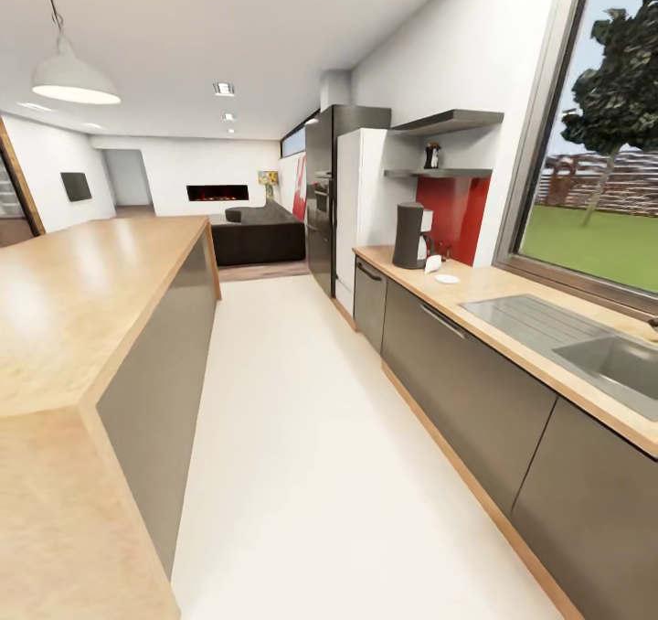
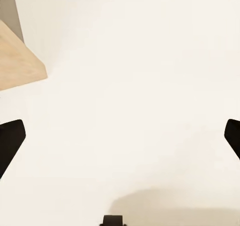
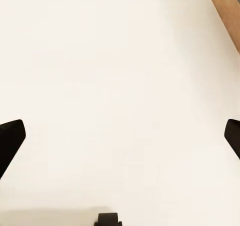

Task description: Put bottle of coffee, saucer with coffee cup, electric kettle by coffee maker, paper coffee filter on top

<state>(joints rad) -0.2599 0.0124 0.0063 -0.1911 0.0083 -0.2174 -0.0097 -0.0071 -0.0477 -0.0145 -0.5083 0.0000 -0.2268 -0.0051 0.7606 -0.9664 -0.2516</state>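
Note:
Far down the right-hand countertop (image 1: 512, 295) stands the dark grey coffee maker (image 1: 410, 235) against a red backsplash. Beside it lie a white paper filter (image 1: 433, 263) and a white saucer (image 1: 447, 279). A dark bottle of coffee (image 1: 431, 155) stands on the lower wall shelf (image 1: 437, 173) above them. The kettle and cup are too small to make out. In the left wrist view my left gripper (image 2: 120, 138) hangs open over bare white floor, its fingertips (image 2: 11, 138) wide apart. In the right wrist view my right gripper (image 3: 120, 138) is open over the floor too.
A wooden-topped island (image 1: 82, 300) runs along the left, and its corner (image 2: 17, 61) appears in the left wrist view. A steel sink (image 1: 594, 350) is set in the right counter under a large window. A white fridge (image 1: 361, 199) stands beyond. A wide white floor aisle (image 1: 302, 437) runs between.

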